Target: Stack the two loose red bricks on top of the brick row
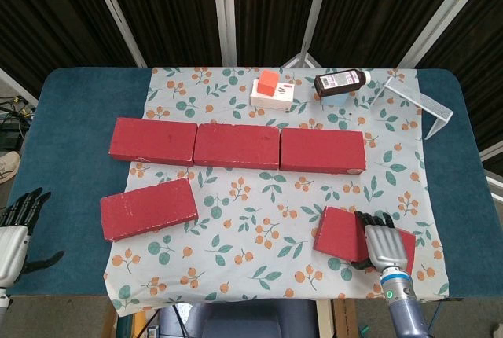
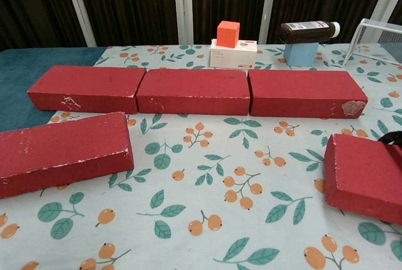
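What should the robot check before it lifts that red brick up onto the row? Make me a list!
1. Right hand on the right loose brick: ok, its fingers lie across the brick's right part.
2. Grip firm enough to lift: cannot tell, the underside contact is hidden.
3. Brick row ready to stack on: ok, three bricks lie end to end with bare tops.
4. Path from brick to row: ok, only patterned cloth lies between them.
5. Left loose brick waiting: ok, it lies flat in front of the row, untouched.
6. Left hand out of the way: ok, open at the table's left edge.
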Robot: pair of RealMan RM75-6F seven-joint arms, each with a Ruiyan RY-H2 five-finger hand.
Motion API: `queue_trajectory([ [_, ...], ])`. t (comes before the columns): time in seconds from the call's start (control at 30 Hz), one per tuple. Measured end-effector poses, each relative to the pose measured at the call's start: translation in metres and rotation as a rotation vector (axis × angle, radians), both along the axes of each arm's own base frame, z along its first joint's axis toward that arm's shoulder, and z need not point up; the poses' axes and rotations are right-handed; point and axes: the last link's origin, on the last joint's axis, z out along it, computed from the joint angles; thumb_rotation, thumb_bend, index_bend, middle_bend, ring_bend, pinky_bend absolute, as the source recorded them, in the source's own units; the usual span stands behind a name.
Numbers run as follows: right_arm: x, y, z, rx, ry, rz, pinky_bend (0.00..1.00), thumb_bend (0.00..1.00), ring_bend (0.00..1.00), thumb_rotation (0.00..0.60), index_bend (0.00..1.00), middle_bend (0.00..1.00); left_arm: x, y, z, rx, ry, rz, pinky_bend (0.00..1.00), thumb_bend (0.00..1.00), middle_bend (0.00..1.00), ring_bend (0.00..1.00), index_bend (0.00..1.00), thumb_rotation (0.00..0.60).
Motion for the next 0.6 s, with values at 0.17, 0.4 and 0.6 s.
queue_trajectory([
  [0.17,0.015,-0.015,0.024,-0.037,0.008,0.045,0.0,0.05,0.27,0.6,0.2,0.32,-0.001,0.001,-0.001,0.0,0.003,0.008,0.12,0.0,0.0,0.0,0.05,0.6],
  [0.4,0.048,-0.056,0.058,-0.079,0.018,0.117,0.0,0.05,0.27,0.6,0.21,0.32,-0.003,0.008,-0.004,0.007,0.02,0.016,0.12,0.0,0.0,0.0,0.05,0.6],
  [0.6,0.091,-0.101,0.065,-0.001,-0.016,0.172,0.0,0.05,0.27,0.6,0.21,0.32,-0.005,0.014,-0.006,0.036,0.033,0.011,0.12,0.0,0.0,0.0,0.05,0.6],
])
